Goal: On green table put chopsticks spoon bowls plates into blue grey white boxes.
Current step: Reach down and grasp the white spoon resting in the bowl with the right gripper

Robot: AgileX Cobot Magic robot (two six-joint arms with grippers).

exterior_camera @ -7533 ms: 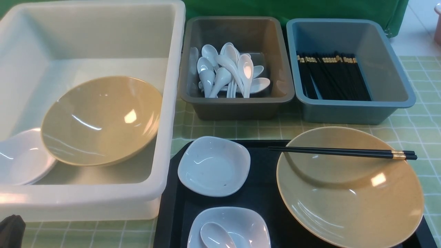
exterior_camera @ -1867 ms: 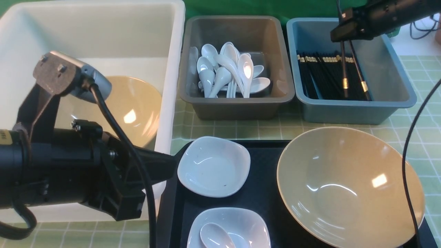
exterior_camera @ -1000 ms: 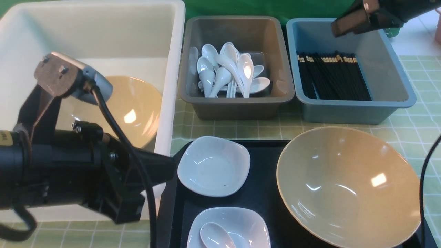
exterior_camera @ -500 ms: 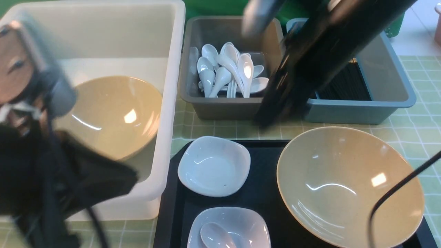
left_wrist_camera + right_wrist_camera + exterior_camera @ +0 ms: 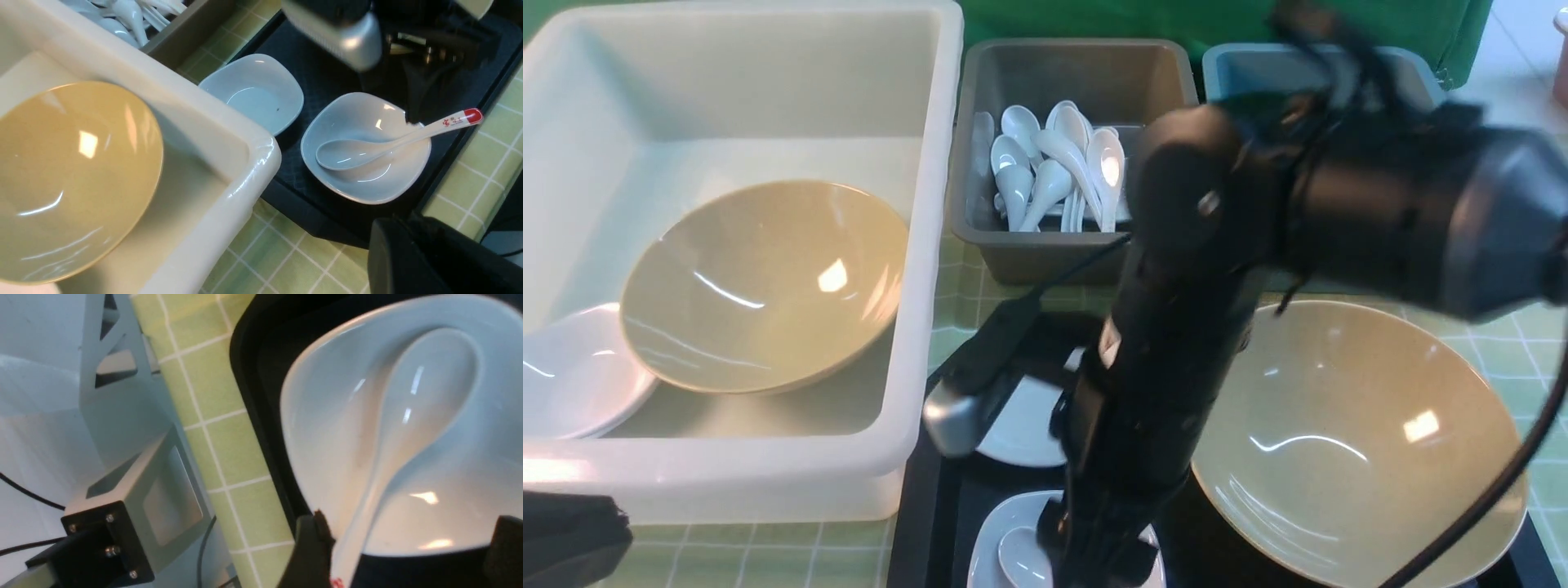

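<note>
Right gripper [image 5: 406, 545] is down over the near white dish [image 5: 347, 194] on the black tray [image 5: 314, 77]. The arm is reaching across the front view to get there. The spoon [image 5: 367, 149] lies in that dish, scoop down in the hollow and red-tipped handle sticking out over the rim. That makes the handle the easy part to pinch, so the jaws come in at the handle end.

Jaws are wide apart, one finger on each side of the handle. Nothing is clamped yet. One finger [image 5: 310, 543] is just beside the handle, contact unclear.

Likely destination is the brown-grey box [image 5: 1062, 261], which already holds a heap of white spoons [image 5: 1054, 171].

Left gripper [image 5: 429, 261] is parked high by the white box [image 5: 768, 482], jaws closed, holding nothing that shows. A second dish [image 5: 253, 85] and a tan bowl [image 5: 1356, 441] wait on the tray.
</note>
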